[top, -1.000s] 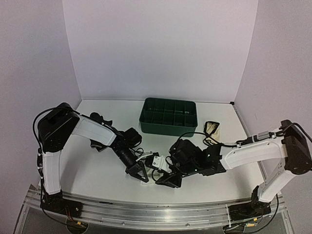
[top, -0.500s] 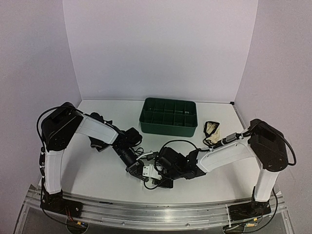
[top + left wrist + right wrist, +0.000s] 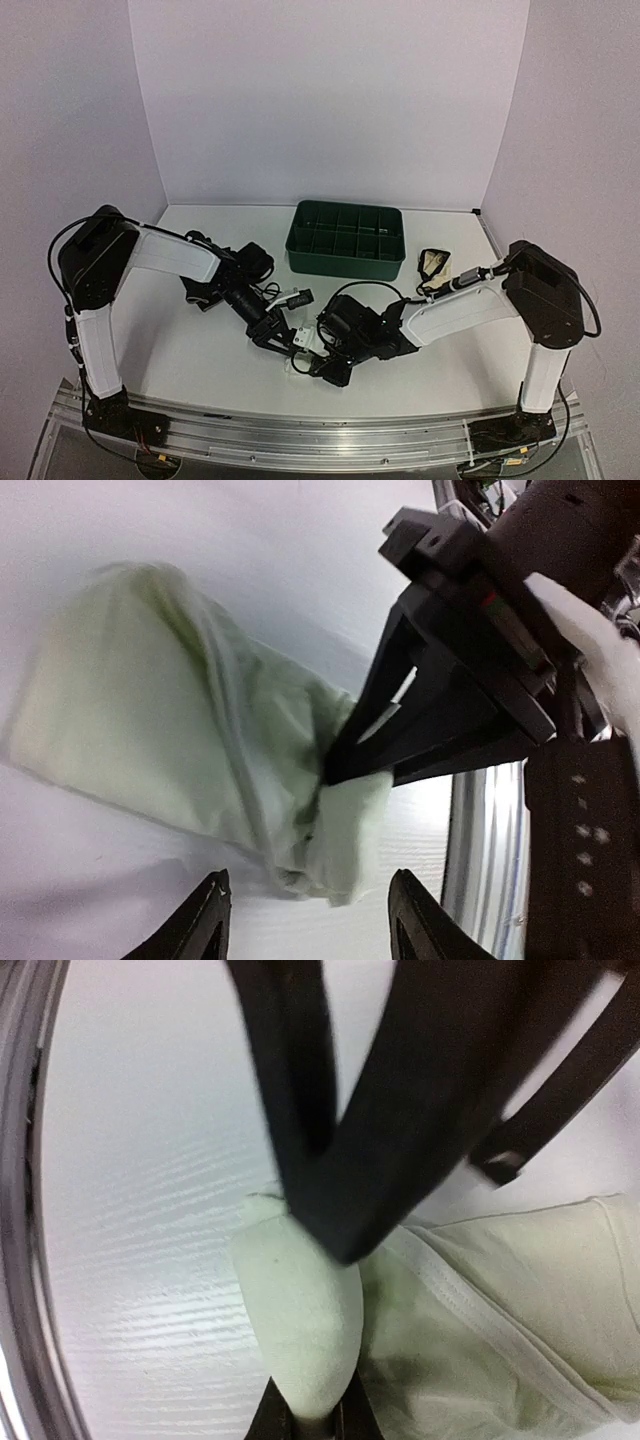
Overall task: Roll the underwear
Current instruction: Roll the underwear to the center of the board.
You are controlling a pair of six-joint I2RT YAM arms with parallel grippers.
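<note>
The right hand (image 3: 335,772) is clenched on one end of the cream underwear (image 3: 170,730), loosely bunched on the tabletop (image 3: 200,530); the left hand (image 3: 310,920) hangs released just beside. No tight roll yet; the black-edged pair (image 3: 436,264) lies loose well behind this hand. The near edge runs close by; open room lies past the cloth.

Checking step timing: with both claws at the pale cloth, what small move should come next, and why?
Probably the right claw should draw its pinched corner across the cream-white underwear to start rolling: it is shut on that corner, while the left claw stands open, holding nothing.
</note>
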